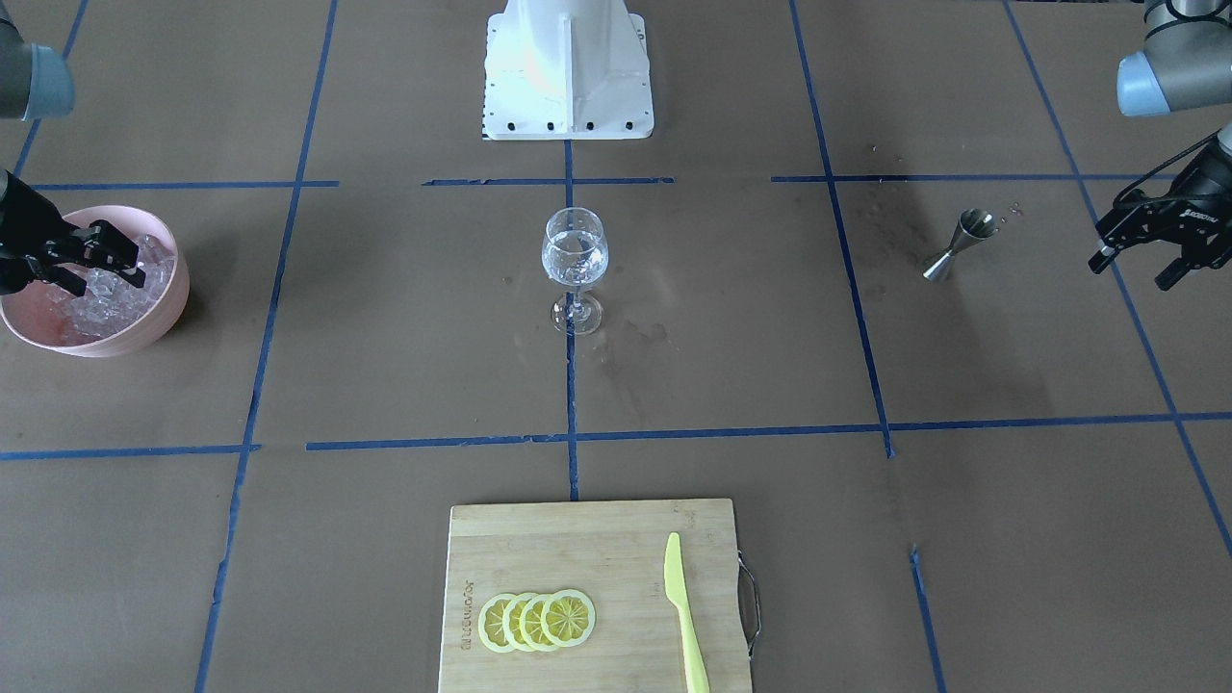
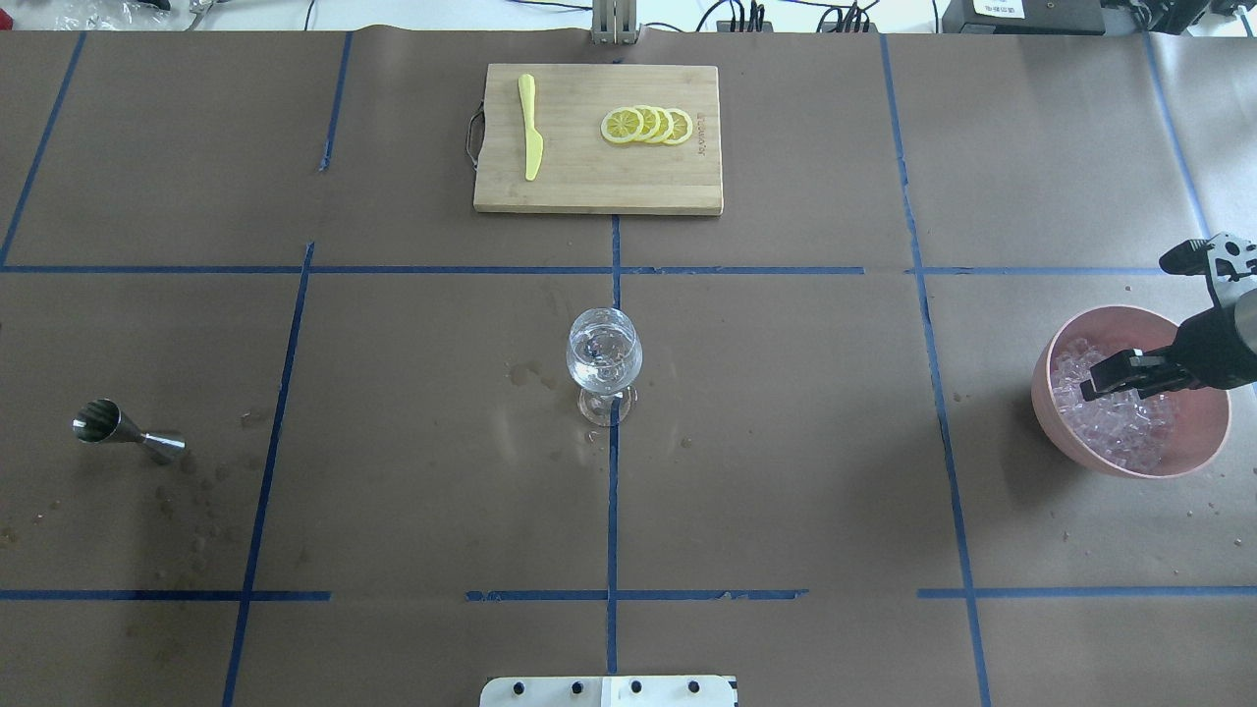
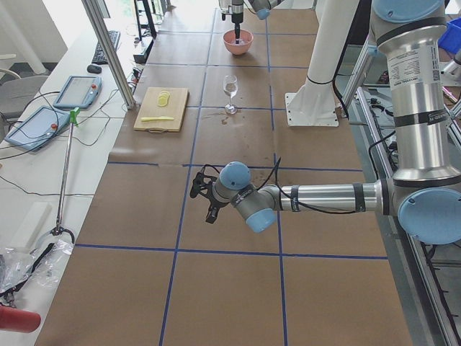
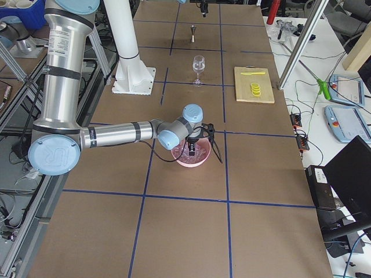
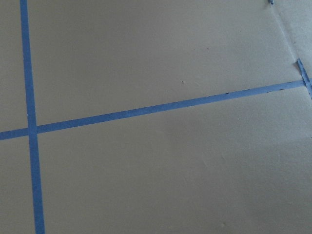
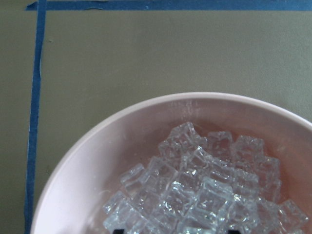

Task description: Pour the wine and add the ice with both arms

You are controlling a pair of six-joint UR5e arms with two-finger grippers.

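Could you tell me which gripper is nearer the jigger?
Left. The left gripper hangs beside the jigger, not touching; the right gripper is far off, over the bowl.

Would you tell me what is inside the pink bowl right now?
Clear ice cubes lie piled in the pink bowl, with the right gripper reaching in over them. The bowl's bottom is covered by the ice.

Only the brown bench [image 5: 161, 53] is seen, marked with blue tape. A long tape line [image 5: 161, 107] is laid across it, rising toward the right. It is crossed near the left edge by an upright tape line [image 5: 30, 73]. A short tape piece [image 5: 304, 75] is stuck at the long line's right end. A tiny speck [image 5: 183, 82] is seen near the middle.
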